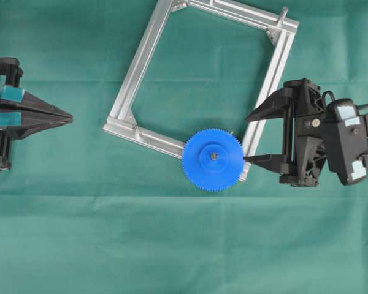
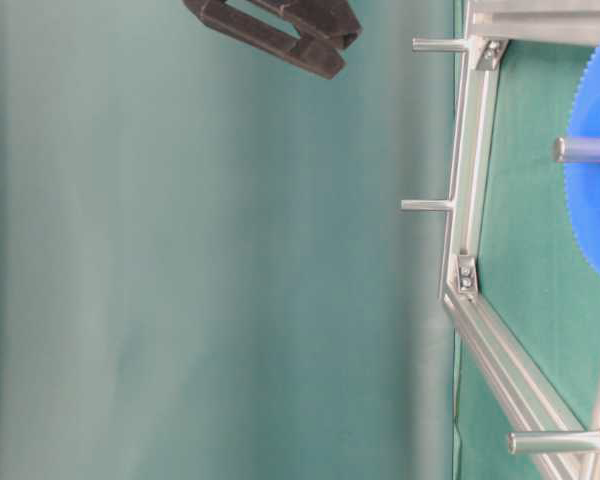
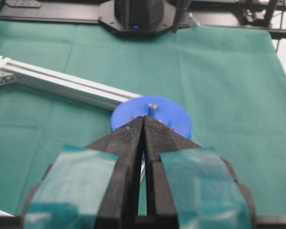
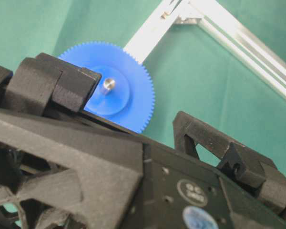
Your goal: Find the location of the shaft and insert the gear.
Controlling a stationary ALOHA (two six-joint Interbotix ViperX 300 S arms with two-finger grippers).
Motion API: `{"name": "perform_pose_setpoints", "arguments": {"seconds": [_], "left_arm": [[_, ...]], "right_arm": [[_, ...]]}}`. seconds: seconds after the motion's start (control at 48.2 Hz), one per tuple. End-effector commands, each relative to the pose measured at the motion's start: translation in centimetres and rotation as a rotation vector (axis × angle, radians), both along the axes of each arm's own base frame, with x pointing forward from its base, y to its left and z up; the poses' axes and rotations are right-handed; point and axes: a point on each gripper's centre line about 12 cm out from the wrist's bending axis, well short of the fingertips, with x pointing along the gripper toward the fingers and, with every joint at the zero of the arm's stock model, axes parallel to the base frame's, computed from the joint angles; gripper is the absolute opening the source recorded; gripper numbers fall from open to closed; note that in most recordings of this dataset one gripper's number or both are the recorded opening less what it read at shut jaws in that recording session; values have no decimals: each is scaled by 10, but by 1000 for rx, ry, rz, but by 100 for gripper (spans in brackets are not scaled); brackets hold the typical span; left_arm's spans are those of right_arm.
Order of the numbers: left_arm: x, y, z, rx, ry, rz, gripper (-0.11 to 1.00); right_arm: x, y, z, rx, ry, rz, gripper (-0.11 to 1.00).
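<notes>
The blue gear (image 1: 213, 159) lies flat over the lower right corner of the aluminium frame (image 1: 141, 73). The silvery shaft (image 1: 214, 155) pokes up through its hub hole. The shaft tip also shows in the right wrist view (image 4: 108, 84) and in the left wrist view (image 3: 152, 106). My right gripper (image 1: 247, 138) is open and empty just right of the gear. Its lower fingertip is close to the gear's rim. My left gripper (image 1: 70, 115) is shut and empty at the far left, pointing at the gear (image 3: 152, 117).
The frame's right bar (image 1: 276, 79) runs up between the right gripper's fingers. A plain grey peg (image 1: 284, 13) stands at the frame's top right corner. More pegs (image 2: 425, 205) stick out of the frame in the table-level view. Green cloth (image 1: 172, 245) covers the table.
</notes>
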Motion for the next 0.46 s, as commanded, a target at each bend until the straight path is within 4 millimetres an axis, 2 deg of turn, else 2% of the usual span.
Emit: {"name": "perform_pose_setpoints", "arguments": {"seconds": [0.0, 0.436], "left_arm": [[3, 0, 7, -3, -15, -1, 0], [3, 0, 7, -5, -12, -1, 0]], "right_arm": [[1, 1, 7, 4, -27, 3, 86], [0, 1, 5, 4, -24, 5, 86]]}}
